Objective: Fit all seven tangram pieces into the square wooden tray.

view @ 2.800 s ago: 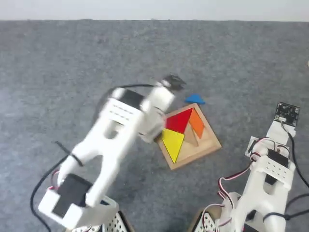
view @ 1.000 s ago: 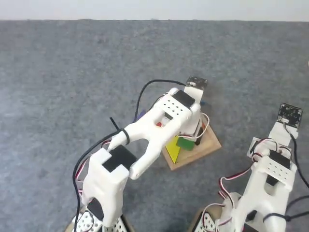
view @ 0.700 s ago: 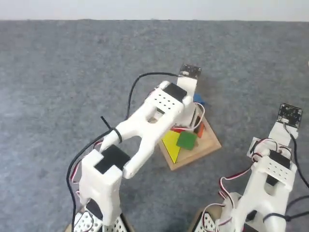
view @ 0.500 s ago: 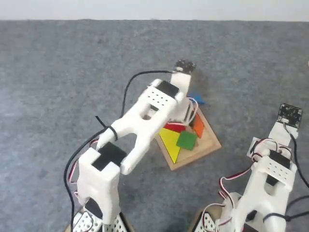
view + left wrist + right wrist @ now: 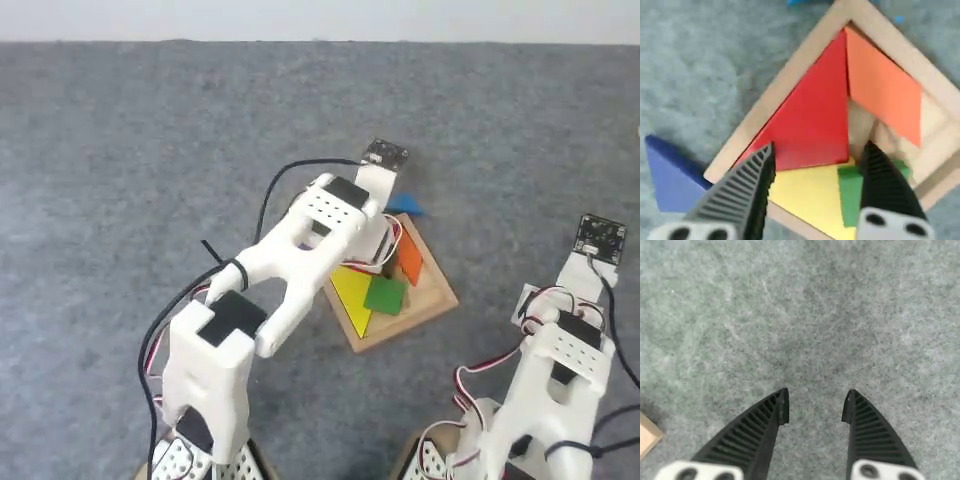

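Left wrist view: the released left hand (image 5: 819, 146) hangs over the wooden tray (image 5: 782, 90).

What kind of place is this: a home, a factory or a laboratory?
Probably a robotics laboratory bench: the left arm and right arm stand side by side at a table with a grey felt-like cover, beside a wooden tray of tangram pieces.

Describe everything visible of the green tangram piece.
The green piece is a flat, square-looking block, apparently painted wood, matt. It lies inside the wooden tray, one edge against the yellow triangle, bare tray floor on its other side. Whether it sits flat cannot be told. The left gripper hangs open above the tray; one of its fingers hides part of the piece in the left wrist view.
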Robot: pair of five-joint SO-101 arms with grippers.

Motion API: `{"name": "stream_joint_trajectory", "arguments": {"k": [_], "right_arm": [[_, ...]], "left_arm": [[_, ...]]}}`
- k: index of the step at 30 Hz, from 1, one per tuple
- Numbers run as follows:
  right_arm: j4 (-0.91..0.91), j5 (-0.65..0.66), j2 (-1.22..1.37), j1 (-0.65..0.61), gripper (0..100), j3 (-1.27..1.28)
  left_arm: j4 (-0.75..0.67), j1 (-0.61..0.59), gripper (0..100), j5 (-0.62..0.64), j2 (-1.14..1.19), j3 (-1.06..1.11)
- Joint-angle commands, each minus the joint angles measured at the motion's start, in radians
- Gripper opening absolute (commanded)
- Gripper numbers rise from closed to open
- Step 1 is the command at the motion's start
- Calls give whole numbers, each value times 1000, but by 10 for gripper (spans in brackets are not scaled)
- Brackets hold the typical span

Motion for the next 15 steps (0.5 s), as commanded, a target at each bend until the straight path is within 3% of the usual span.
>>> {"name": "stream_joint_trajectory", "arguments": {"k": [1,15], "right_arm": [[-22,12,-30,-12,184,-35],[-22,12,-30,-12,184,-35]], "left_arm": [[-12,17,265,-11,-40,28],[-78,94,264,-32,-298,242]]}}
